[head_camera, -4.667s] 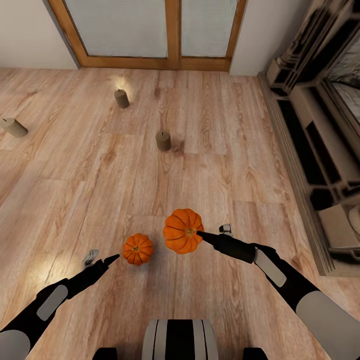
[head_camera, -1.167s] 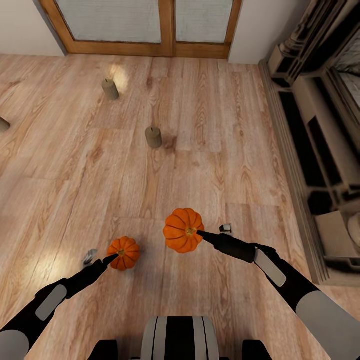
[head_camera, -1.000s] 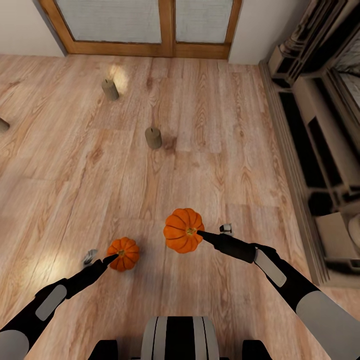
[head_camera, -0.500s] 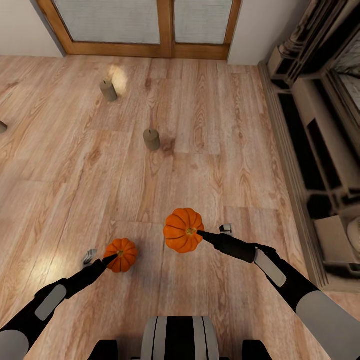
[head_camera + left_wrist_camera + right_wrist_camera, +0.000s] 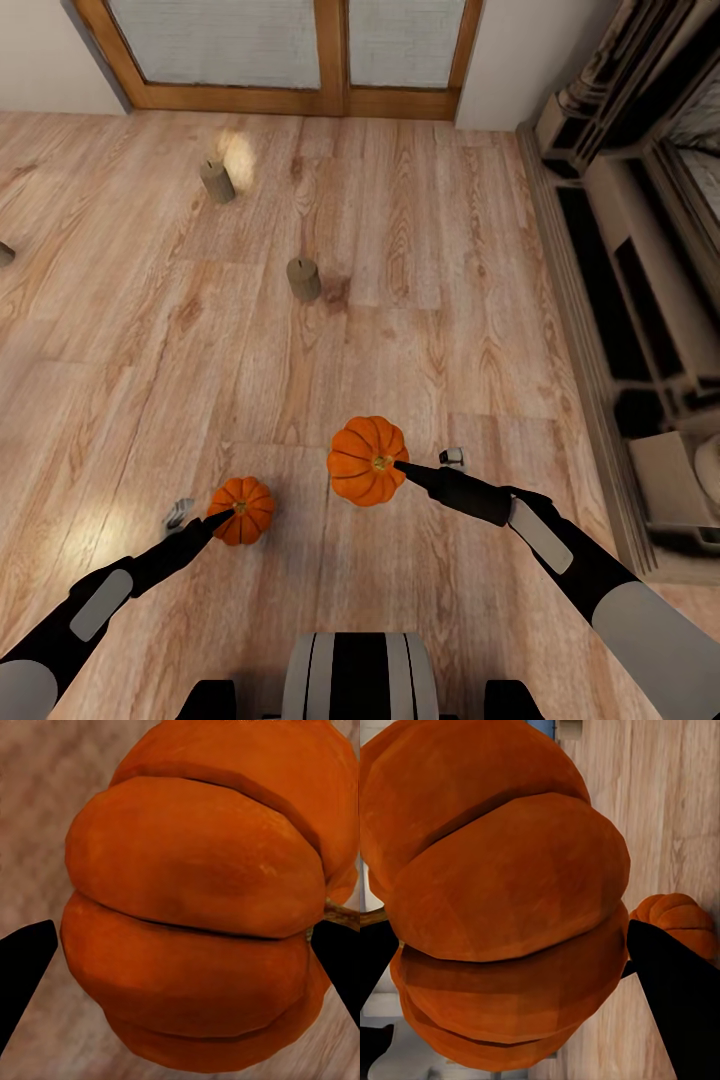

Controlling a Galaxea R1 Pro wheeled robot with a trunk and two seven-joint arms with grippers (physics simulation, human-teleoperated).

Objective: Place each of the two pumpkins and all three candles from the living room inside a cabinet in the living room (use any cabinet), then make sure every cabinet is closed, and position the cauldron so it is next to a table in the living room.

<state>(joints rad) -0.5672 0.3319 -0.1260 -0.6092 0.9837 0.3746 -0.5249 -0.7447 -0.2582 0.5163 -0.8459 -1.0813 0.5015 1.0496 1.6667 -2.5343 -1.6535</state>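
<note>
Pumpkins (image 5: pixel 367 460) hide pincer tips — third candle (image 5: pixel 4 253) cut off.

Both arms black with light grey oblong panels and grey upper segments; left claw (image 5: pixel 222 516) and right claw (image 5: pixel 398 465) taper to black points. Trunk grey, black-striped.

Your left wrist camera is right up against a bright-orange ribbed round pumpkin (image 5: pixel 202 922), its fat lobes stacked across the frame with dark grooves between them. You've got one black fingertip (image 5: pixel 21 967) on each side of it, the left gripper (image 5: pixel 180 971) straddling the fruit; contact isn't clear from here. A brownish bit of stem pokes out beside the far finger. Blurred pale wooden floor (image 5: pixel 45 787) behind
</note>
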